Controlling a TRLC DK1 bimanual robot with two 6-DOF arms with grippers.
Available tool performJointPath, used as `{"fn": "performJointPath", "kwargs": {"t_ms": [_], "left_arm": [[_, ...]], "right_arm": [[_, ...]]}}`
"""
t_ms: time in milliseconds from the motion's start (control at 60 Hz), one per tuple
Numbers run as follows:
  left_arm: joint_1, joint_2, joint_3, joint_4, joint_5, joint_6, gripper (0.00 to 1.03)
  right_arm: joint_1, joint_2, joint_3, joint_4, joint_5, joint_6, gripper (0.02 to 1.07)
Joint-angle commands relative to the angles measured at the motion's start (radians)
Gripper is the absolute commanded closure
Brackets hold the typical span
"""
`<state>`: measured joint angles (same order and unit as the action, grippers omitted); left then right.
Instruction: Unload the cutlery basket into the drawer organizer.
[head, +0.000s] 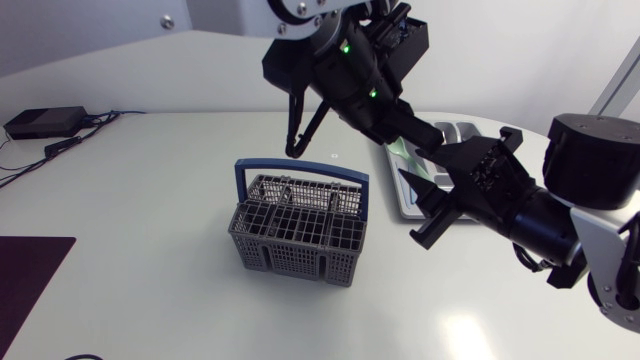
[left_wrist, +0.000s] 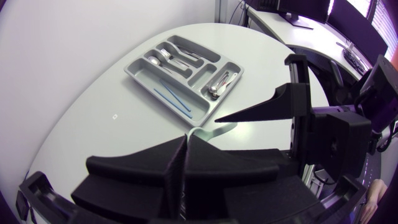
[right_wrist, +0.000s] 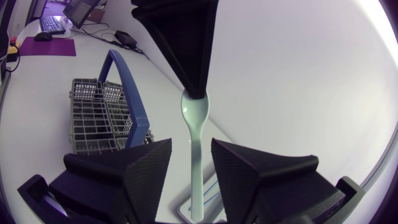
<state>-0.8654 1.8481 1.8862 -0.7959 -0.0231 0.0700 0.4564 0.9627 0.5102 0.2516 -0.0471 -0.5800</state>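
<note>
The pale green spoon hangs in the air above the surface, to the right of the cutlery basket and over the drawer organizer. The left tool is closed on the spoon's bowl, its two wedge fingers pressed together on it from both sides. The handle runs away from that grip and passes between the fingers of the right tool, which stand apart, with a gap showing on each side of the handle.

The grey basket with its blue handle stands upright near the middle of the surface. Its mesh compartments are empty.

The grey organizer lies towards the far right part of the surface, well apart from the basket and partly hidden under both arms in the head view. In the left wrist view its compartments hold metal cutlery, more metal pieces in a short side slot, and thin blue sticks in the long outer slot.
</note>
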Motion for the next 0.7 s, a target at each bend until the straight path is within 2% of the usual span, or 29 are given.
{"fn": "performJointPath", "kwargs": {"t_ms": [0, 183, 367, 517, 600, 683], "left_arm": [[-0.009, 0.022, 0.039, -0.009, 0.012, -0.032, 0.96], [-0.015, 0.025, 0.044, -0.016, 0.012, -0.029, 0.96], [-0.014, 0.025, 0.04, -0.017, 0.011, -0.026, 0.96], [-0.012, 0.026, 0.04, -0.017, 0.012, -0.029, 0.96], [-0.009, 0.026, 0.045, -0.017, 0.012, -0.035, 0.95], [-0.006, 0.025, 0.054, -0.017, 0.012, -0.041, 0.74]], "right_arm": [[-0.004, 0.019, 0.027, 0.014, 0.01, -0.007, 0.63], [-0.004, 0.034, 0.028, 0.026, 0.01, -0.02, 0.72], [-0.007, 0.053, 0.037, 0.028, 0.009, -0.026, 0.85], [-0.007, 0.062, 0.042, 0.021, 0.009, -0.035, 1.02], [-0.009, 0.062, 0.039, 0.017, 0.003, -0.035, 1.02], [-0.009, 0.057, 0.034, 0.011, -0.005, -0.037, 1.02]]}}
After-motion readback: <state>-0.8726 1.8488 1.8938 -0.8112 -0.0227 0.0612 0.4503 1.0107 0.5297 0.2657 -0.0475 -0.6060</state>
